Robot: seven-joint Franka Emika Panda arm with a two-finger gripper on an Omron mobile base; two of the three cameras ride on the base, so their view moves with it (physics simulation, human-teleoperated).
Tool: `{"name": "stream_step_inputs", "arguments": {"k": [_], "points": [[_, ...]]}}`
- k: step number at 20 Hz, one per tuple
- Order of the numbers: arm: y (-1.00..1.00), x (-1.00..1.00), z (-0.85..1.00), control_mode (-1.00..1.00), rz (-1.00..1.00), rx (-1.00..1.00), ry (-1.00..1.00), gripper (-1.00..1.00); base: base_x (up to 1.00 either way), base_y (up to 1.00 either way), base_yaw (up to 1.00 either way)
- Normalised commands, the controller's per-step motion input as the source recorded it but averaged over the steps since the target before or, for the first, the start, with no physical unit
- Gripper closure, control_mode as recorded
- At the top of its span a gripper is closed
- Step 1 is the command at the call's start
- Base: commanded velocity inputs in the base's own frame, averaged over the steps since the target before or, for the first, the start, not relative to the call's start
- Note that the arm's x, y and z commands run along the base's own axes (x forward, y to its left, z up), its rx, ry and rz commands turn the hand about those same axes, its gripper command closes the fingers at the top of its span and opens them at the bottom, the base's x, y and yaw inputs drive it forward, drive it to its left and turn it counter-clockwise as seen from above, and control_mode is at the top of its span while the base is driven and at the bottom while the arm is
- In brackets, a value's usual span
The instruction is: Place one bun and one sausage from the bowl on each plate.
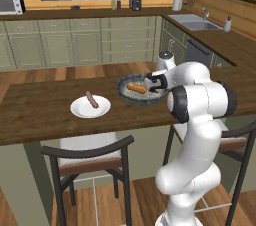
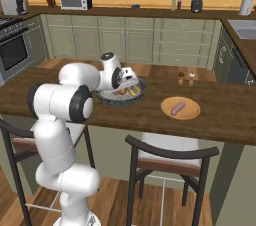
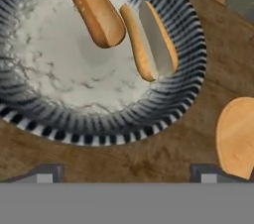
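Buns (image 3: pixel 99 12) in bowl (image 3: pixel 191 69) half-hidden behind pincer (image 1: pixel 156 83).

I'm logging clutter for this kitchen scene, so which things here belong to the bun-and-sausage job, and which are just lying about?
Job things: the bowl, two buns in it, white plate with a sausage, orange plate with a sausage, the gripper.

Lying about: two small shakers, microwave, paper towel roll, sink.

Arm bent low, end effector (image 3: pixel 126 172) spread, empty
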Motion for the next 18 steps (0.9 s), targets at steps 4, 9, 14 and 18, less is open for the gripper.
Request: {"name": "stream_step_inputs", "arguments": {"k": [4, 9, 14, 18], "points": [[0.0, 0.29, -0.22, -1.0, 0.0, -0.01, -0.03, -1.0, 0.0, 0.0, 0.0], [0.0, 0.36, -0.22, -1.0, 0.0, 0.0, -0.05, -1.0, 0.0, 0.0, 0.0], [-0.04, 0.15, -0.35, -1.0, 0.0, -0.07, 0.0, -1.0, 0.0, 0.0, 0.0], [-0.08, 0.13, -0.26, -1.0, 0.0, -0.09, 0.02, -1.0, 0.0, 0.0, 0.0]]}}
